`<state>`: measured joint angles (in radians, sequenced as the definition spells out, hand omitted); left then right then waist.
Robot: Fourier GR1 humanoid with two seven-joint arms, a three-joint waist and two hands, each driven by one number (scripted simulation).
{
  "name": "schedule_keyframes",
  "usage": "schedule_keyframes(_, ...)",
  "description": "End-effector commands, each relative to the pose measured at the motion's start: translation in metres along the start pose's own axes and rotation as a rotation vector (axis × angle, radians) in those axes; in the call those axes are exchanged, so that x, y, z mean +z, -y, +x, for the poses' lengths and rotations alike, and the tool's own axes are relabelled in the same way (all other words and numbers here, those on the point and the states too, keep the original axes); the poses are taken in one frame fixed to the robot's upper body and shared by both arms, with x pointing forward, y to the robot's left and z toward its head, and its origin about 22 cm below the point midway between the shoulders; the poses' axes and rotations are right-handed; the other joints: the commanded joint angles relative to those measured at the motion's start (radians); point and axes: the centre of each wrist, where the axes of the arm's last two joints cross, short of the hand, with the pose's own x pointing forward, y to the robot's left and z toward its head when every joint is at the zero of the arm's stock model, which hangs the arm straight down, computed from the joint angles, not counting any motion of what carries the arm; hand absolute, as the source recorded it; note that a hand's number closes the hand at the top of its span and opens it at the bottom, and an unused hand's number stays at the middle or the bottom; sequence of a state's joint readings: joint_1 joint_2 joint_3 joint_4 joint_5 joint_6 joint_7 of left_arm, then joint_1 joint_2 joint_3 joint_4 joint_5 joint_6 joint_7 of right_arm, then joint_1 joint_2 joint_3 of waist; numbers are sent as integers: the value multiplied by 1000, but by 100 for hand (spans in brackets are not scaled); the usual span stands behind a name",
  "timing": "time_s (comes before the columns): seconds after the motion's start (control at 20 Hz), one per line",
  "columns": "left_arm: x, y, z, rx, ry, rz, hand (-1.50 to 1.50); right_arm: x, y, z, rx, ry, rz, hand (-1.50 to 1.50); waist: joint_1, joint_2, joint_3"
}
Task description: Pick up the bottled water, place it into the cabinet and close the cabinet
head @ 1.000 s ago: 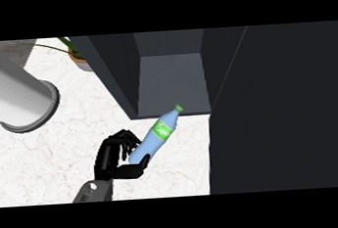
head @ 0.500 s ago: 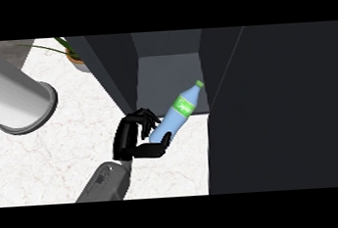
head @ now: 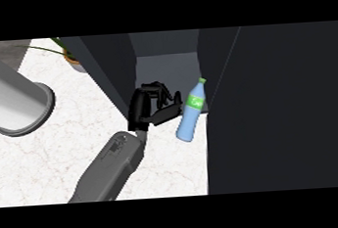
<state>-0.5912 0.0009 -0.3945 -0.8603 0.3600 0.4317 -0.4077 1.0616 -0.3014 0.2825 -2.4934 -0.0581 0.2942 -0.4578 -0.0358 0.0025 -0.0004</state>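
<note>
Now the bottle [head: 191, 113] is out of our right hand [head: 151, 107], which is open by its left side. It tilts, cap inside the open cabinet [head: 111, 65], base over the counter [head: 71, 136] just at the cabinet's front edge. We judge the placing step half done. Next we must push it deeper, stand it upright on the cabinet floor, withdraw, and swing the door [head: 287, 104] shut.
</note>
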Motion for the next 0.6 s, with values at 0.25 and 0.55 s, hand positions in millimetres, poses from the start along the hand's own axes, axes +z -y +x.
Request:
schedule_keyframes(0.25, -51, 10, 26, 7, -83, 100, 150, 2, 7, 17, -62, 66, 11, -150, -41, 8, 0)
schedule_keyframes(0.55, -67, -1, 21, -135, -94, 247, 150, -3, 4, 20, -44, 68, 3, -150, -33, 12, 0)
